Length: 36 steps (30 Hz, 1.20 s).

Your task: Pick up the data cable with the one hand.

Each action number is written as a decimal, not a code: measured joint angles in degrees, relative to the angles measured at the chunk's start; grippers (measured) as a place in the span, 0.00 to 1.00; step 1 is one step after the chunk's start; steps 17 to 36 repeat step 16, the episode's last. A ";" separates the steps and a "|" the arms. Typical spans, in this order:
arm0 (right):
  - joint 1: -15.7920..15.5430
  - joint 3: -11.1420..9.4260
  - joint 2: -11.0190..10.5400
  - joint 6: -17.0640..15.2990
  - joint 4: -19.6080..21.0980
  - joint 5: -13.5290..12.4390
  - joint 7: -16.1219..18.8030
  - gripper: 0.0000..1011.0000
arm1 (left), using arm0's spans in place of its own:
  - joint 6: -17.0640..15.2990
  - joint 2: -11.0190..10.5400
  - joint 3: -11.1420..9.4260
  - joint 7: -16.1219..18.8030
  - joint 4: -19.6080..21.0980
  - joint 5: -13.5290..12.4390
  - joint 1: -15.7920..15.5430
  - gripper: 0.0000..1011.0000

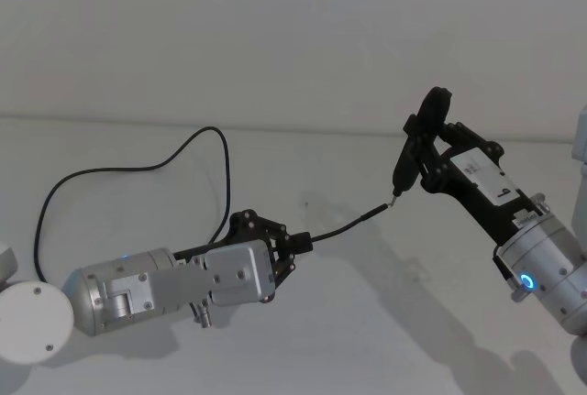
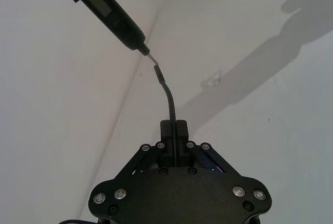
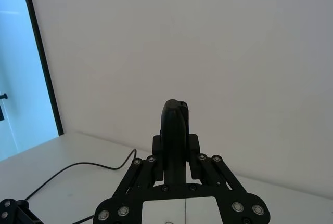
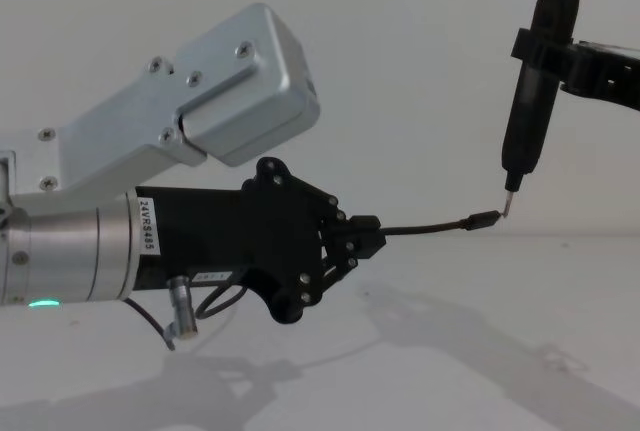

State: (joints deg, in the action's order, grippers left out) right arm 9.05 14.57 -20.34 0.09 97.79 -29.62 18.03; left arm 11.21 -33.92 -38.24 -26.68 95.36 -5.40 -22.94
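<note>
My white worktop (image 1: 385, 340) carries the slack loop of the data cable (image 1: 110, 170). My left claw (image 1: 286, 250) is clamped on the cable near its plug end, which juts out in the air, so I judge the pickup done. My right claw (image 1: 424, 152) grips a slim black tool (image 4: 535, 81), its tip touching the plug. My left wrist label looks like "24VRS485".

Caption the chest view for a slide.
Left tool holds the data cable, plug beside the pen tool's tip.
</note>
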 joint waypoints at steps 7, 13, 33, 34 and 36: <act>0.06 0.05 -0.03 0.00 -0.06 -0.04 0.00 0.27 | 0.00 0.00 0.00 0.00 0.00 0.00 0.00 0.05; 0.08 0.06 -0.06 -0.03 -0.10 -0.05 0.00 0.27 | 0.00 0.00 0.00 0.00 0.00 0.00 0.00 0.05; 0.11 0.06 -0.07 -0.04 -0.12 -0.05 0.00 0.27 | 0.00 0.00 0.00 0.00 0.00 0.00 0.00 0.05; 0.11 0.06 -0.07 -0.04 -0.12 -0.05 0.00 0.27 | 0.00 0.00 0.00 0.00 0.00 0.00 0.00 0.05; 0.11 0.06 -0.07 -0.04 -0.12 -0.05 0.00 0.27 | 0.00 0.00 0.00 0.00 0.00 0.00 0.00 0.05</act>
